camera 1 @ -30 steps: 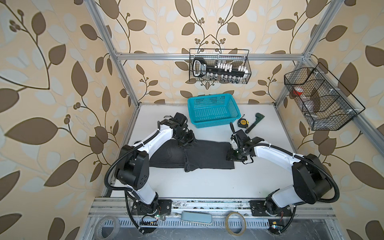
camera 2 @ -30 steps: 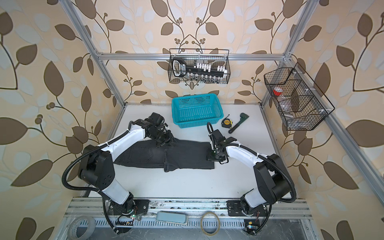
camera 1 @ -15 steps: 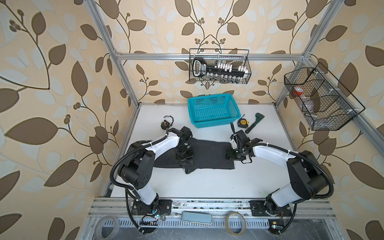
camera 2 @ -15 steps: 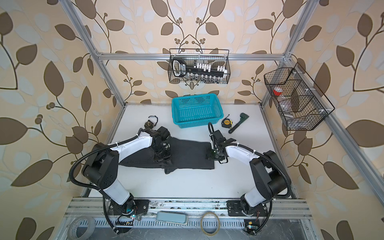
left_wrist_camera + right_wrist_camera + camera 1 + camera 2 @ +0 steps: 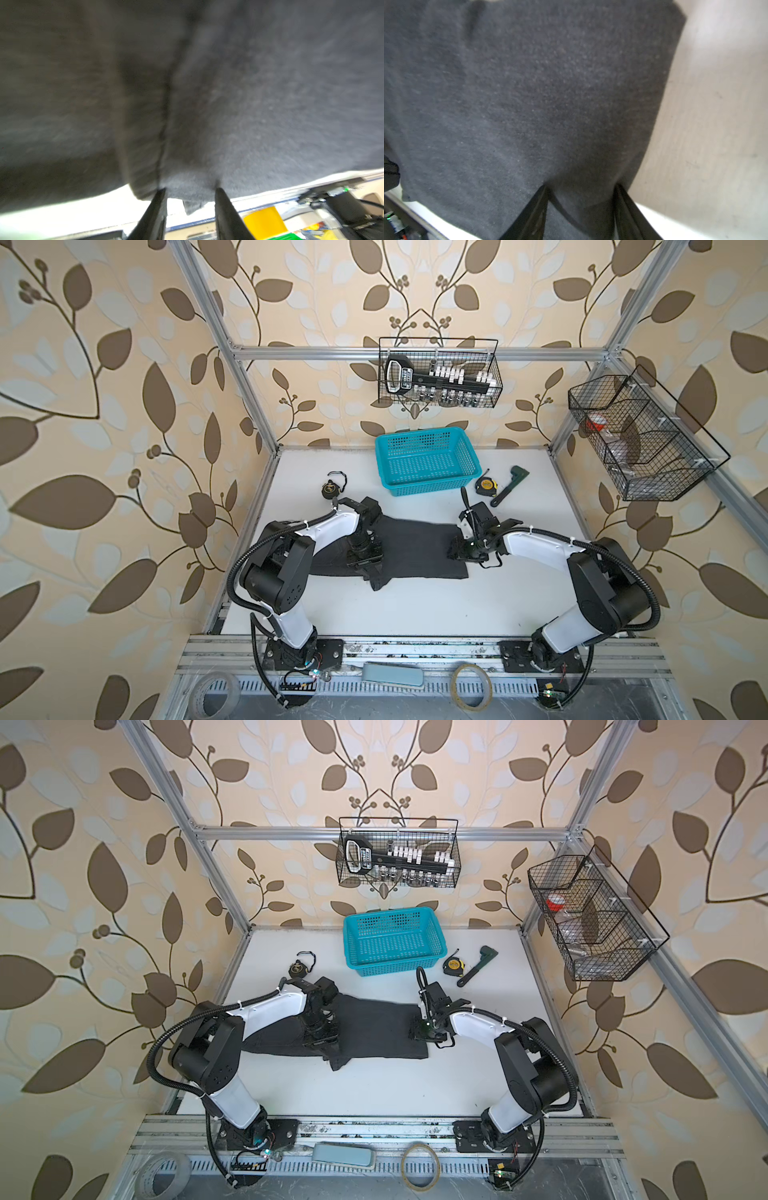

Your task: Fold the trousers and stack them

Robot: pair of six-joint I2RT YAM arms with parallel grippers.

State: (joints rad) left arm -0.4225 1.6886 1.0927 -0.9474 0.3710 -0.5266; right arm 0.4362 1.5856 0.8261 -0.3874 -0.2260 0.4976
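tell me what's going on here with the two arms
Two robot arms are working on dark trousers spread flat on the white table. The left gripper is at the near edge around the middle, the right gripper on the right end. Both have jaws apart against the cloth, nothing lifted.

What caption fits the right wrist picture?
Right gripper, jaws apart, over dark trousers on the white table.

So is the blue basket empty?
Empty: only its bare holed floor shows inside the basket; the trousers lie on the table.
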